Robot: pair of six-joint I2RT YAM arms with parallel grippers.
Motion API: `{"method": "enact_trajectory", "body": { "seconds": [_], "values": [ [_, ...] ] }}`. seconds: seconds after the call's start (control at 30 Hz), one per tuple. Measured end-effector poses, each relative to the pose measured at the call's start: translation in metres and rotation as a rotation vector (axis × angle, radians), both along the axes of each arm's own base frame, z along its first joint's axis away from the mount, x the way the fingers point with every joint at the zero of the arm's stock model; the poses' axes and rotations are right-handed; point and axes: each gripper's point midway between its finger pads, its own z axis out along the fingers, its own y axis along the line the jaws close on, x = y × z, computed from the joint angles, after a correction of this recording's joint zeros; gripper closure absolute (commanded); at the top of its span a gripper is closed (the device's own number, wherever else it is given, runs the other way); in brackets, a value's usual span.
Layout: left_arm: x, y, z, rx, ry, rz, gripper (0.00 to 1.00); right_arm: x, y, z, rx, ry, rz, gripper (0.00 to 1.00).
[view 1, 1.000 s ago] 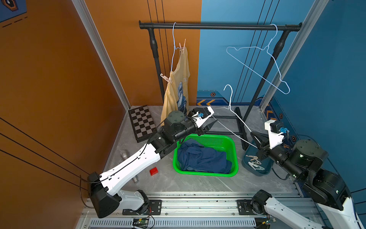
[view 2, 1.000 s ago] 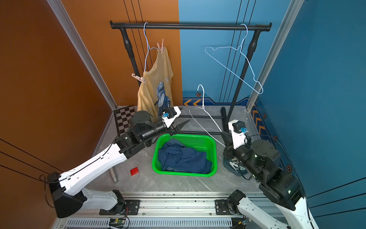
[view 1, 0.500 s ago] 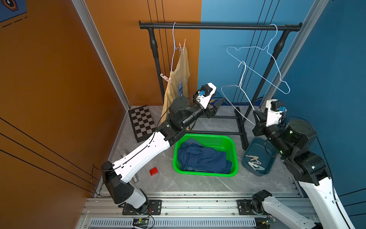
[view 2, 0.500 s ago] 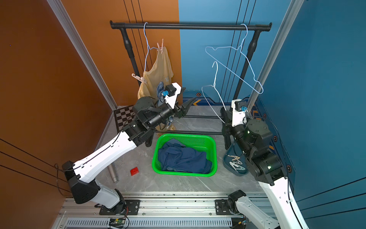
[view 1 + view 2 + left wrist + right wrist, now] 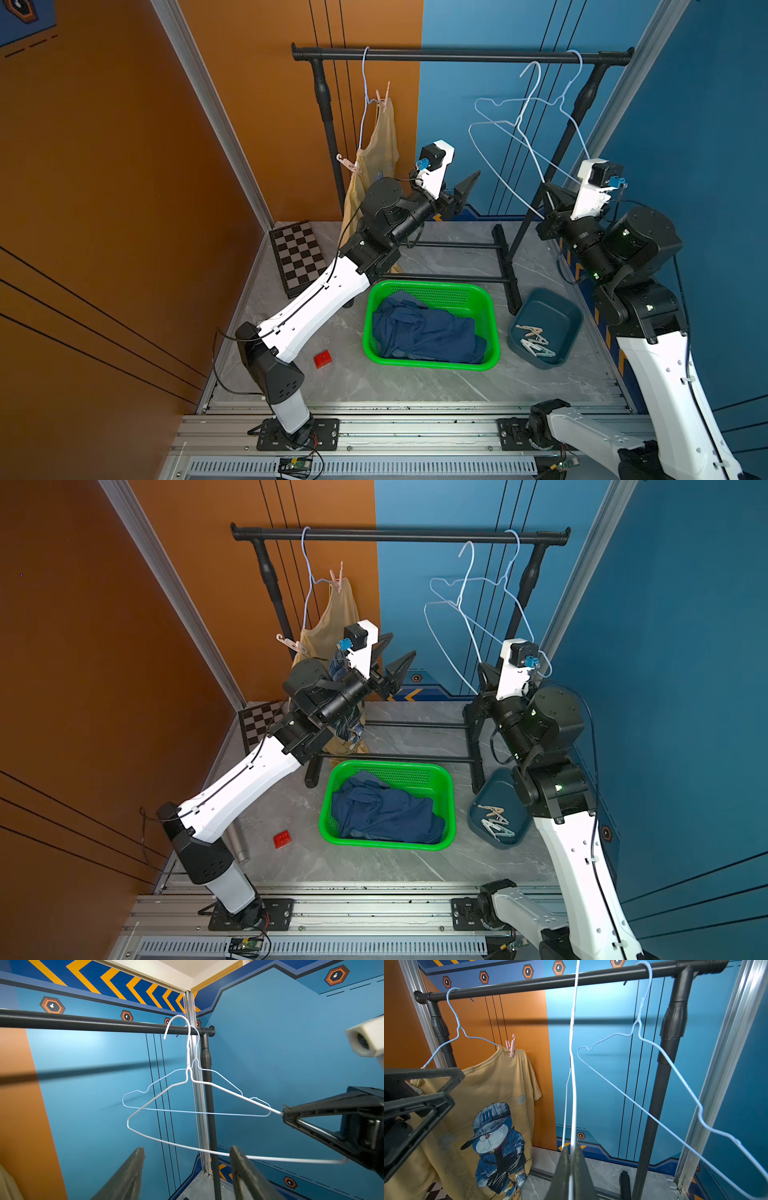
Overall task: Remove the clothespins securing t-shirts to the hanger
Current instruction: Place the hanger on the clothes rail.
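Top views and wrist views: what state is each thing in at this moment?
Yellow shirt: on a blue hanger, pink pin clipped at the shoulder.
White hanger: gripped by the right end effector, hook seemingly off the rail.
Bare hanger: hooked on the rail.
Left end effector: open, empty.
Basket: holds dark shirts.
Bin: holds loose pins.

Yellow t-shirt (image 5: 500,1084), blue print; pink clothespin (image 5: 511,1046); white hanger (image 5: 573,1105); green basket (image 5: 428,365); black-white checkerboard (image 5: 297,253)

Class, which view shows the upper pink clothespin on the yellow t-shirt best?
Right wrist view: the upper pink clothespin is close and sharp. Both top views show the clothespin tiny; the left wrist view lacks it.
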Motion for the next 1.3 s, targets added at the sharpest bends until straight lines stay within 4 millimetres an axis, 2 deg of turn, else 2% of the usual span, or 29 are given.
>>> {"method": "enact_trajectory", "body": {
  "seconds": [0.23,0.37,0.57,0.8,0.97,1.03,1.3],
  "values": [
    [0.008,0.003,0.011,-0.030,-0.009,0.008,0.33,0.016,-0.001,0.019,0.011,-0.037,0.009,1.00],
    [0.014,0.008,0.020,-0.047,-0.021,0.020,0.33,0.029,-0.002,0.023,0.024,-0.041,0.014,1.00],
    [0.026,0.010,0.026,-0.069,-0.031,0.026,0.33,0.048,0.000,0.012,0.030,-0.008,0.029,1.00],
    [0.037,0.003,0.015,-0.061,-0.009,0.014,0.33,0.057,-0.001,-0.002,0.026,0.024,0.036,1.00],
    [0.038,0.000,0.012,-0.060,0.000,0.004,0.33,0.058,-0.002,-0.005,0.028,0.022,0.035,0.69],
    [0.038,0.000,0.012,-0.060,-0.001,0.001,0.33,0.056,-0.002,-0.004,0.029,0.020,0.035,0.60],
    [0.035,0.002,0.010,-0.055,0.006,0.001,0.33,0.033,-0.008,0.011,0.026,-0.021,0.025,0.41]
  ]
}}
